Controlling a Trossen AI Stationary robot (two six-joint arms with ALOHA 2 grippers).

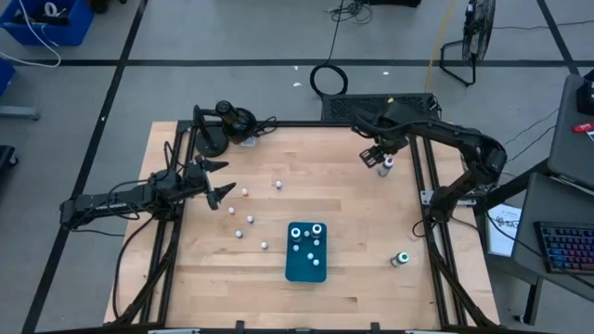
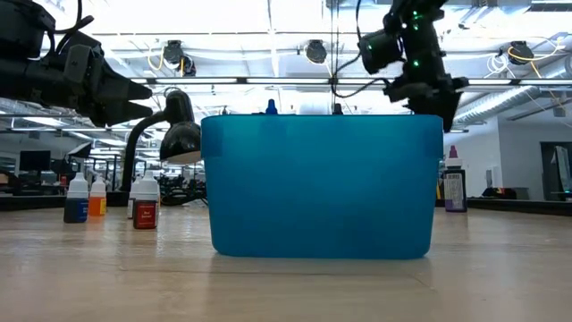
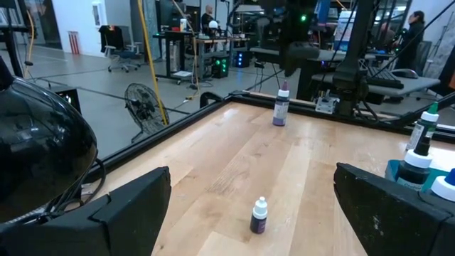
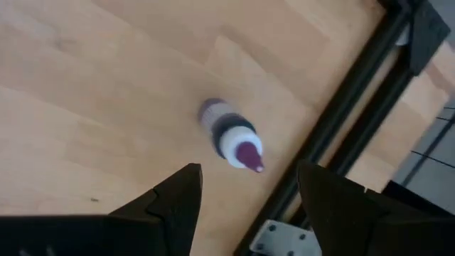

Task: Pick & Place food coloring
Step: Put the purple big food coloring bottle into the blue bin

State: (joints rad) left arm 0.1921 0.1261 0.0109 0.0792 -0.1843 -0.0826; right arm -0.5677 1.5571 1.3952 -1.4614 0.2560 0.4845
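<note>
Food coloring bottle [image 4: 229,136] (purple, seemingly) stands below open right tool [image 4: 245,193].

A deep teal rectangular box [image 1: 305,270] lies on the light wooden table [image 1: 353,213], a black gooseneck desk lamp [image 1: 212,139] stands at its far left corner (a black floor fan [image 1: 473,37] beyond).
</note>
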